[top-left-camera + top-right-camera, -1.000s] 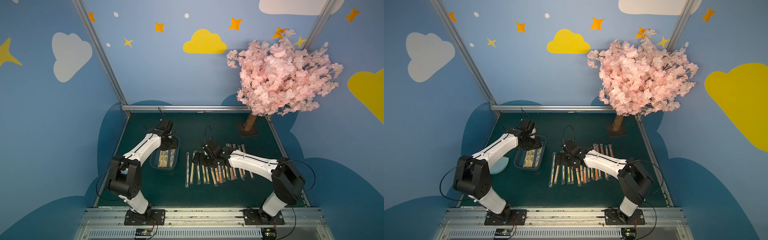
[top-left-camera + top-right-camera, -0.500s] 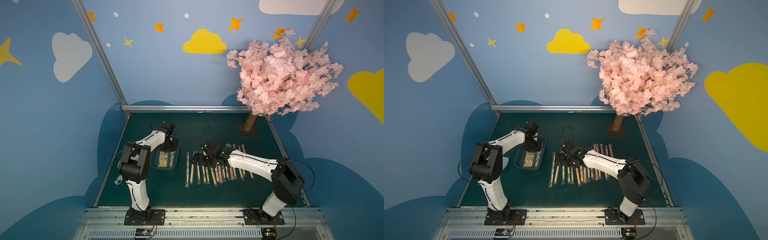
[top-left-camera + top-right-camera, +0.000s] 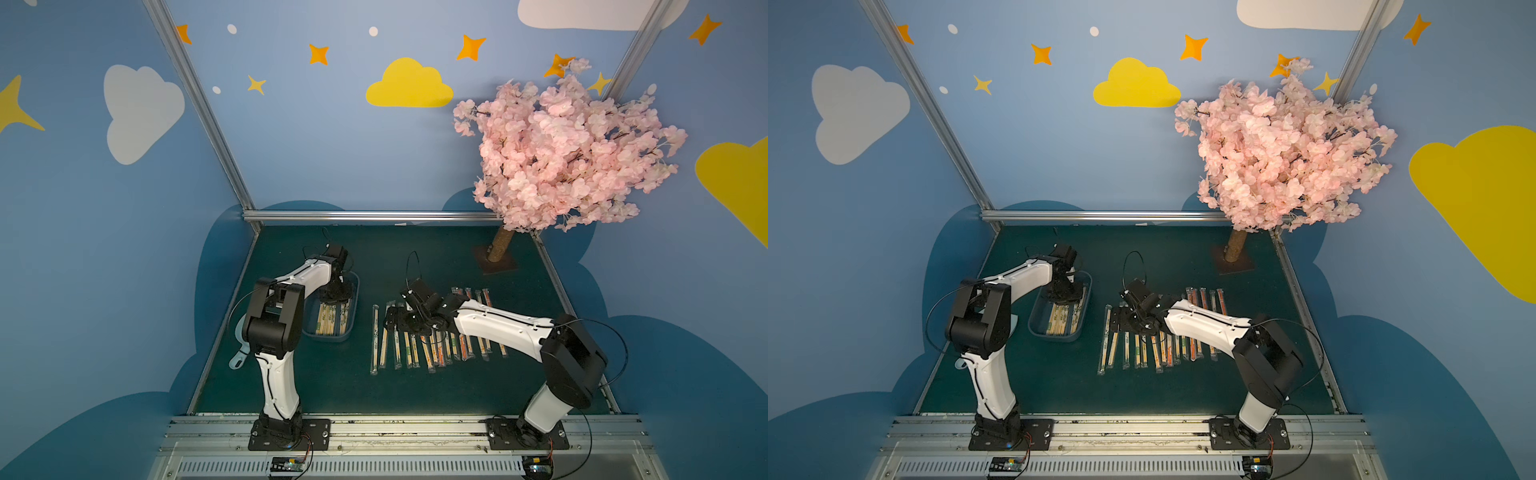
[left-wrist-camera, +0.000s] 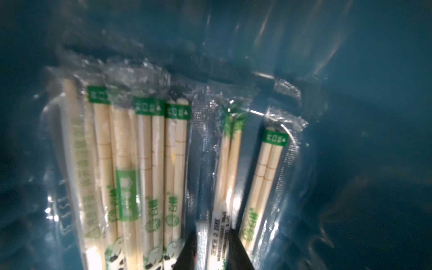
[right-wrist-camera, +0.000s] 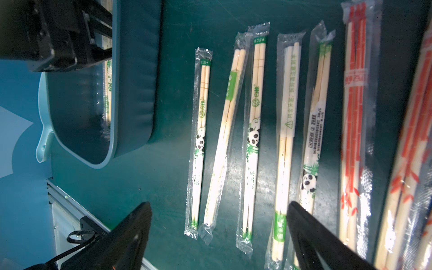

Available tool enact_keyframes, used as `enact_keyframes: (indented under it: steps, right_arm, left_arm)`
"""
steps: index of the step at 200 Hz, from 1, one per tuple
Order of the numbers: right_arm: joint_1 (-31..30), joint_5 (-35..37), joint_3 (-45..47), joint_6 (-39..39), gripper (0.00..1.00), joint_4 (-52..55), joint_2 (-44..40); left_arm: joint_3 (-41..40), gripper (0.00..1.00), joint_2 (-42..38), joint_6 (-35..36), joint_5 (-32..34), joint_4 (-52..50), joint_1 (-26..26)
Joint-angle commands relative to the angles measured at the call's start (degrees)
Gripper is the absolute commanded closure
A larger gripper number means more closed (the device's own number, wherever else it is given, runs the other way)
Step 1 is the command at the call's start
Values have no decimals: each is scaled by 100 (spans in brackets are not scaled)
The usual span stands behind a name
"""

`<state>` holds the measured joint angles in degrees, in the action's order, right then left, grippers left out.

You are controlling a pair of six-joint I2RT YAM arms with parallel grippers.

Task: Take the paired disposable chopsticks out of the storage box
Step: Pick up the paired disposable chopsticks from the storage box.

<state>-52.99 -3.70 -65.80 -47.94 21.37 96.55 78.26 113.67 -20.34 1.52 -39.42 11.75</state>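
The storage box (image 3: 348, 332) (image 3: 1077, 334), a bluish clear tub, lies at the left of the green mat with several paired disposable chopsticks (image 3: 330, 321) (image 3: 1062, 319) in it. My left gripper (image 3: 335, 296) (image 3: 1065, 292) reaches down into its far end. In the left wrist view the left gripper (image 4: 213, 244) is closing around one sleeved pair (image 4: 228, 163) printed with black text, and green-marked pairs (image 4: 149, 152) lie beside it. My right gripper (image 3: 395, 323) (image 5: 218, 207) hangs open over the left end of a row of chopstick pairs (image 3: 432, 347) (image 3: 1158, 349) (image 5: 254, 117) on the mat.
A pink blossom tree (image 3: 561, 153) on a brown base (image 3: 496, 264) stands at the back right. A pale blue lid with a handle (image 3: 240, 353) (image 5: 42, 145) lies left of the box, against the wall. A metal rail (image 3: 374, 432) runs along the front edge.
My left arm has swung its elbow forward while the left gripper came down into the box and began closing around a chopstick pair. The right arm has not moved.
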Motion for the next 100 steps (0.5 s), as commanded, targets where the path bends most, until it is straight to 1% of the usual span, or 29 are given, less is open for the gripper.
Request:
enact_keyframes:
  steps: [1, 29, 41, 78, 100]
  right_arm:
    - [-42, 1, -138, 31, 6, 157, 74]
    - [-53, 13, -135, 31, 6, 162, 67]
    - [-53, 27, -122, 31, 6, 160, 57]
    - [-53, 43, -106, 22, 6, 157, 33]
    - [-53, 45, -100, 22, 6, 153, 22]
  left_arm:
    - [181, 75, 186, 118, -40, -139, -7]
    - [323, 75, 334, 119, -2, -295, -6]
    - [371, 76, 394, 112, -10, -362, -6]
    - [429, 87, 500, 94, -20, -500, -10]
    - [443, 91, 496, 76, -11, -557, -11]
